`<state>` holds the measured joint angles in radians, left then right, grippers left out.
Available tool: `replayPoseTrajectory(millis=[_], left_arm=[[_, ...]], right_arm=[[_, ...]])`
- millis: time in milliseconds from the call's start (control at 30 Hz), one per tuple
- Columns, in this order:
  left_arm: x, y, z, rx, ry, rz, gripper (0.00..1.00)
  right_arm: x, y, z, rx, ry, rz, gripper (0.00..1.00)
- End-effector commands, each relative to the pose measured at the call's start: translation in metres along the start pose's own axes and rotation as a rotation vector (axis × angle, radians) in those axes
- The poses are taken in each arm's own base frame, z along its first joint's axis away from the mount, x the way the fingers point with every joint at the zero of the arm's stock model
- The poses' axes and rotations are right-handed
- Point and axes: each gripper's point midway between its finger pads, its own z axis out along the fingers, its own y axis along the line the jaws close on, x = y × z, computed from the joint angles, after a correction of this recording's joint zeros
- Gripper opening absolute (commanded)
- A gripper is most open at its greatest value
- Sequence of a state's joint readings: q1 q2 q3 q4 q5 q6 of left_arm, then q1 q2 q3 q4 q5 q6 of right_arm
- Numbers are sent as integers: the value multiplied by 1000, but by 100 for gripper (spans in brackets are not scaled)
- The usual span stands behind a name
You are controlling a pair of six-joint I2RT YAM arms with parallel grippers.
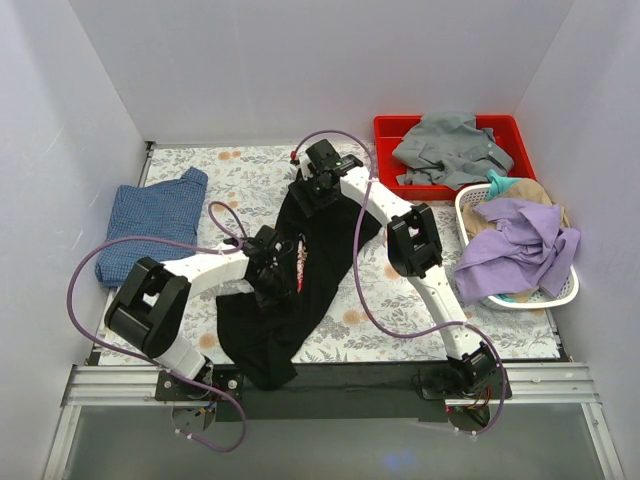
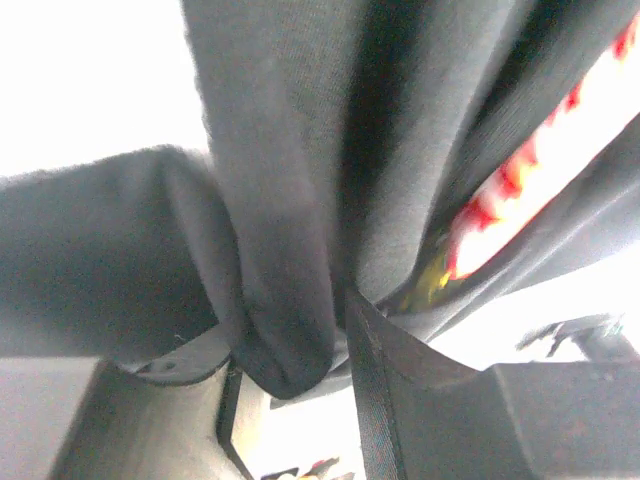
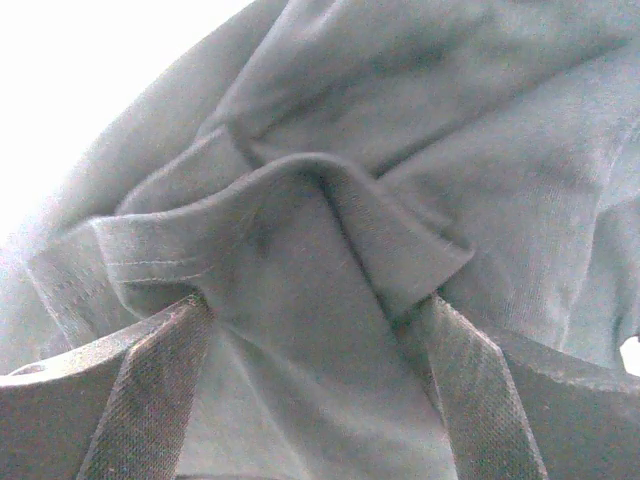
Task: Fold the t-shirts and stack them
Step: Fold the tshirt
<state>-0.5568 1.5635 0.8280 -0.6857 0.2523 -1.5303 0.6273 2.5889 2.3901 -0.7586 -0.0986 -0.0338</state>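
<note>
1. Nearest, the black t-shirt (image 1: pixel 262 335) is stretched lengthwise over the table (image 1: pixel 520 327), with its lower end draped past the near edge. It is not yet folded.
2. Midway along it, a fold of the cloth is clamped by the left gripper (image 1: pixel 278 268). In the left wrist view the dark fabric is pinched between the fingers (image 2: pixel 390 400), and a strip of red-and-pale print shows beside it.
3. Farther up, the shirt's far end is grasped by the right gripper (image 1: pixel 312 195). A bunched ridge of cloth is held between its fingers (image 3: pixel 150 400).
4. At the left of the table, well apart from the black one, the blue t-shirt (image 1: pixel 150 228) is laid in a compact, roughly folded shape. It is judged done, so the folding of the black shirt and the stacking are left.
5. At the right, a white basket (image 1: pixel 555 296) is filled with purple cloth (image 1: pixel 515 250) lying over tan cloth (image 1: pixel 530 190).
6. Farthest back, a red tray (image 1: pixel 385 125) is occupied by a crumpled grey garment (image 1: pixel 450 150).
</note>
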Motion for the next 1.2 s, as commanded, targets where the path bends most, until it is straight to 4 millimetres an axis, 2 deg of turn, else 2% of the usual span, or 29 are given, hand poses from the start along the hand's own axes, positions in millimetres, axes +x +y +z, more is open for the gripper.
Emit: replayPoseTrajectory(millis=[0,67,167,200,233,267,300,333,367,400,433,467,500,533,567,600,633,667,700,767,800,867,900,933,967,1000,1067,1133,1167], left_arm=[[67,26,-4,-63,241,30,32],[81,20,-5,-41,275,70,31],[75,10,-9,-28,234,112,30],[61,-6,-17,-13,176,133,30],[46,-1,-19,-84,108,136,30],[31,-9,-26,-99,47,147,30],[10,-33,-42,-75,-42,162,30],[-14,-31,-52,-145,-150,151,31],[-30,-38,-58,-163,-211,155,31],[-52,-64,-79,-117,-296,165,32],[-66,-68,-89,-129,-347,164,32],[-87,-69,-94,-151,-407,158,33],[-107,-87,-113,-108,-476,165,34],[-126,-84,-119,-112,-507,150,34],[-140,-85,-117,-117,-518,146,34],[-152,-88,-120,-102,-531,139,34],[-176,-96,-128,-53,-582,125,34],[-184,-102,-122,-22,-565,163,34],[-198,-114,-123,31,-589,181,34],[-221,-125,-126,88,-620,244,34],[-233,-139,-115,135,-624,283,34],[-250,-160,-116,204,-638,353,34],[-256,-167,-94,226,-590,377,34],[-263,-175,-89,243,-577,396,34],[-274,-196,-106,292,-616,424,33],[-278,-199,-90,296,-582,437,33],[-288,-220,-107,351,-627,469,33],[-294,-229,-108,385,-634,491,33],[-299,-235,-114,401,-652,498,33]], right_arm=[[52,22,41,-213,130,-44,90],[34,23,38,-225,74,-88,90],[-8,13,17,-140,-55,-139,90],[-30,1,-4,-52,-112,-150,91],[-47,-4,-19,-14,-159,-156,91],[-59,-9,-34,27,-195,-149,91],[-85,-15,-76,99,-276,-147,91],[-103,-18,-98,130,-347,-149,91],[-98,-18,-106,137,-349,-145,91],[-116,-20,-151,193,-436,-140,92],[-118,-20,-164,205,-454,-139,92],[-113,-21,-171,216,-451,-133,92],[-115,-20,-192,239,-476,-119,93],[-110,-26,-197,271,-468,-101,93],[-88,-37,-188,322,-405,-73,93],[-80,-43,-196,347,-397,-40,93],[-68,-48,-194,366,-370,-12,93],[-54,-50,-187,365,-336,7,93],[-31,-54,-180,361,-286,26,92],[-8,-59,-175,390,-246,68,91],[9,-58,-172,387,-237,99,91],[19,-54,-172,370,-245,123,91],[29,-52,-174,364,-249,126,90],[33,-48,-174,352,-253,138,90],[34,-45,-182,340,-271,142,90],[45,-44,-178,339,-257,150,90],[51,-42,-184,341,-268,164,90],[63,-41,-181,337,-248,170,90],[64,-37,-183,318,-250,177,90]])
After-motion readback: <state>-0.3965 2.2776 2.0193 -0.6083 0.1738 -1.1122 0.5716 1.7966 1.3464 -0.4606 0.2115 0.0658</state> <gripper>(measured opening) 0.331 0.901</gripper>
